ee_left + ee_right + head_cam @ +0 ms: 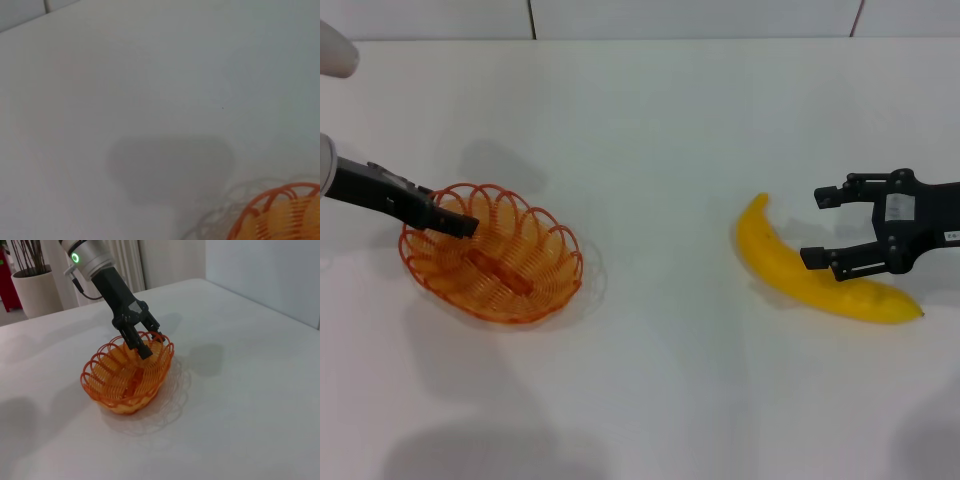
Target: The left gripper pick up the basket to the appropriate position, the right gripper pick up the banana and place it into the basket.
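The orange wire basket (525,290) sits at the left of the white table. It also shows in the right wrist view (115,385), and its rim shows in the left wrist view (280,210). My left gripper (460,222) is at the basket's left rim. In the right wrist view the left gripper (147,340) has one finger inside the rim and one outside, open around it. The yellow banana (782,262) lies on the right. My right gripper (825,227) is open over the banana's middle, its near finger overlapping the fruit.
The white table (650,150) runs back to a tiled wall edge. In the right wrist view a potted plant (32,292) and a curtain stand beyond the table's far side. About a basket's length of bare table separates basket and banana.
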Controlling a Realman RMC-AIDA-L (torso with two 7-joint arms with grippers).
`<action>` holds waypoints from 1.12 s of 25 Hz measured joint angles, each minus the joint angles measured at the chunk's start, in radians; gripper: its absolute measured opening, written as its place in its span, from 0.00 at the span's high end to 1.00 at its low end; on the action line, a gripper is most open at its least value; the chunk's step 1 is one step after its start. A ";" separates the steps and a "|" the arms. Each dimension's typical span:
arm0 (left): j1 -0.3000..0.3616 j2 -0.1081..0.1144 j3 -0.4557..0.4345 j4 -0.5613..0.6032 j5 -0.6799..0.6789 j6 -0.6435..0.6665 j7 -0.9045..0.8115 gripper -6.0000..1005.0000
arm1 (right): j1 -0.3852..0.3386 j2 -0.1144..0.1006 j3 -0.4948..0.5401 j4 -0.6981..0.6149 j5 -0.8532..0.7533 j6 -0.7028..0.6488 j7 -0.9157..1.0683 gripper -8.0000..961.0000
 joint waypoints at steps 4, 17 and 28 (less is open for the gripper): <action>0.000 -0.001 0.000 -0.001 0.000 -0.006 0.005 0.18 | 0.000 0.000 0.000 0.000 0.000 0.000 0.000 0.07; 0.000 -0.008 0.023 -0.003 0.002 -0.019 0.007 0.25 | 0.000 0.000 0.000 0.000 0.000 0.000 0.000 0.07; 0.003 -0.010 0.023 -0.003 0.002 -0.033 0.001 0.47 | 0.000 0.000 0.000 0.002 -0.001 0.000 0.000 0.07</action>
